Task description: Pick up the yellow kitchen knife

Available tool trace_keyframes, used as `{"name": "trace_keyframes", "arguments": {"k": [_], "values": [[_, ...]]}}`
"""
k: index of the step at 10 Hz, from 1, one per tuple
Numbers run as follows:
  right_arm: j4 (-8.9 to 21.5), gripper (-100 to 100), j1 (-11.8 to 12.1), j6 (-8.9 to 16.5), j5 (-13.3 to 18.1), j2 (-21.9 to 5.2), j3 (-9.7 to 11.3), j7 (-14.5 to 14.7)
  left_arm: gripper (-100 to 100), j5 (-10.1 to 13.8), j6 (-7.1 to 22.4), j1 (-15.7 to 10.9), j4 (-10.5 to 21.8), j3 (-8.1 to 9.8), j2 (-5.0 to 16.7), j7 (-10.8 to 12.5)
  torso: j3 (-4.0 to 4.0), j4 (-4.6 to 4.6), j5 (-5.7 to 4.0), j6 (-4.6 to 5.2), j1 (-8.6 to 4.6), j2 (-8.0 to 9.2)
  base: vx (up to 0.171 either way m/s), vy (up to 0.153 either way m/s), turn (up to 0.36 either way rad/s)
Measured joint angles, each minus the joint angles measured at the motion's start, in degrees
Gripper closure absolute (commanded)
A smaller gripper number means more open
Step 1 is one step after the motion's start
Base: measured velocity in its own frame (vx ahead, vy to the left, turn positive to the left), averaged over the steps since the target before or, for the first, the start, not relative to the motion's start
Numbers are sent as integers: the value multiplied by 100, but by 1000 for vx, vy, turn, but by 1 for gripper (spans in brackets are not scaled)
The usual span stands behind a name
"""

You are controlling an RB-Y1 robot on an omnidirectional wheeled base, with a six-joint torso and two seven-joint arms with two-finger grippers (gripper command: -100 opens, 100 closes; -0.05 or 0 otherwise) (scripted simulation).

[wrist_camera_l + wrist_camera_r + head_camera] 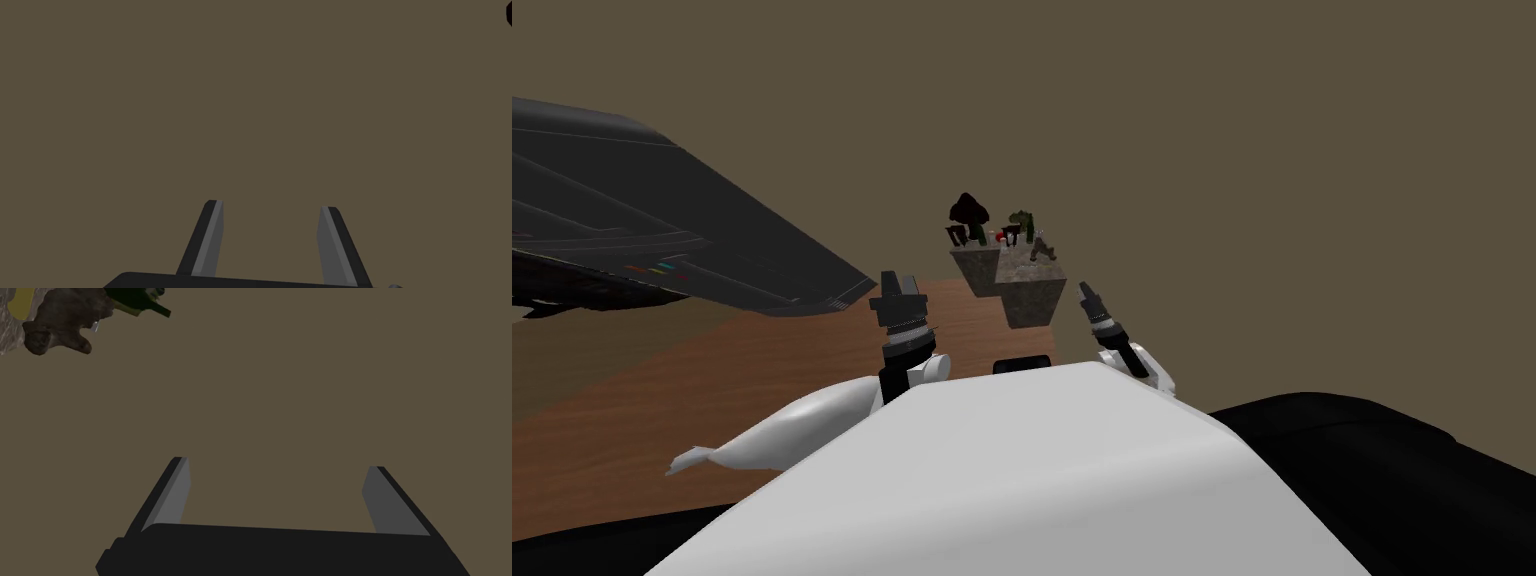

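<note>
Nearest, left hand (270,210) and right hand (277,464) gape empty; cluttered stone blocks (1032,292) stand ahead.

There: a pale yellow patch (19,302), far upper left of my right wrist view, lying on mottled grey stone (6,335). Knife or not, I can't tell.

Setting: a sparsely rendered indoor room; the room type cannot be determined. Evidence: a plain olive-brown backdrop (1262,150), a wood-grain surface (712,400), a dark slanted slab (662,220) with small coloured marks, and stone-textured blocks (1032,295) carrying small clutter (969,212).
</note>
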Motion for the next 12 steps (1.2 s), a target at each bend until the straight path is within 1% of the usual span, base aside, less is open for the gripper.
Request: {"name": "trace_keyframes", "arguments": {"k": [1,2,3,4,5,6,7,8,9,10,11,12], "values": [[97,-100,113,-96,11,-157,47,5,0,0,0,0,0,0,0,0,4,-3,7,8,-15,11,-143,27,15],[172,-100,91,-111,20,-264,78,7,0,0,0,1,0,0,0,0,2,-2,3,8,-27,5,-176,31,76],[255,-100,129,-116,27,-442,115,0,0,0,0,0,0,0,0,0,7,-1,2,7,-29,15,-273,29,128],[223,-100,249,-72,52,-624,177,5,0,0,0,-1,0,0,0,0,24,5,3,8,-29,45,-210,31,37],[323,-100,263,-97,77,-727,232,25,0,0,0,0,0,0,0,0,20,5,1,9,-30,34,-147,64,78],[410,-100,280,-110,100,-898,284,29,0,0,0,0,0,0,0,0,9,1,4,7,-21,15,-101,48,37],[520,-100,295,-171,106,-1010,302,25,0,0,0,1,0,0,0,0,-2,-3,3,8,-26,-4,-115,49,101],[645,-100,304,-226,129,-1194,345,22,0,0,0,1,0,0,0,0,-4,-5,3,6,-26,-5,-154,89,162],[685,-100,367,-219,191,-1366,429,50,0,0,0,0,0,0,0,0,1,-3,5,6,-12,4,-100,64,47],[759,-100,386,-243,224,-1477,475,75,0,0,0,1,0,0,0,0,-5,-4,5,8,-20,-8,-74,49,113],[945,-100,378,-330,290,-1603,561,117,0,0,0,1,0,0,0,0,-11,-7,3,6,-26,-18,-53,39,61],[1014,-100,390,-382,304,-1737,569,119,0,0,0,2,0,1,0,0,-16,-8,3,8,-31,-28,-39,52,157]]}}
